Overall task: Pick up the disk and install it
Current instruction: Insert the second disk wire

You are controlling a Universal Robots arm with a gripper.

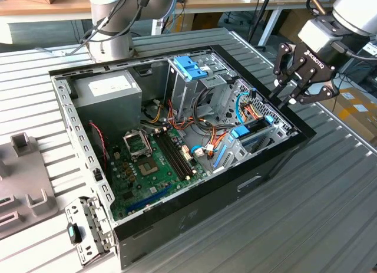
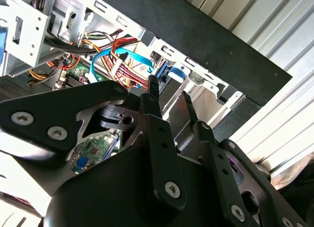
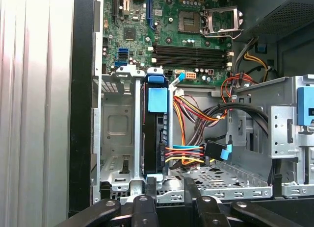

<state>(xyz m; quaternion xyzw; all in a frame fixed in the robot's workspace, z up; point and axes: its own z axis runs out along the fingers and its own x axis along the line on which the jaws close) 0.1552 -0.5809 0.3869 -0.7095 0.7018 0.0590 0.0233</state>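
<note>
The disk [image 3: 158, 99] stands on edge in a metal bay slot at the right corner of the open computer case, its blue carrier rail facing out. In the exterior view the disk [image 1: 241, 132] sits low by the case's right wall. Coloured wires [image 3: 184, 154] run up to its side. My gripper [image 1: 284, 98] hovers above the case's right rim, open, with nothing between the fingers. In the first wrist view the gripper [image 3: 170, 185] hangs over the disk's end, apart from it. In the second wrist view the gripper [image 2: 170, 89] points down at the same bay.
Beside the disk is a bare metal bay slot [image 3: 117, 129]. A taller cage with a light-blue latch [image 1: 191, 66] stands at the back, a grey power-supply box [image 1: 109, 90] at the back left, and the motherboard [image 1: 150, 161] on the floor. Grey fixtures [image 1: 23, 184] lie outside the case.
</note>
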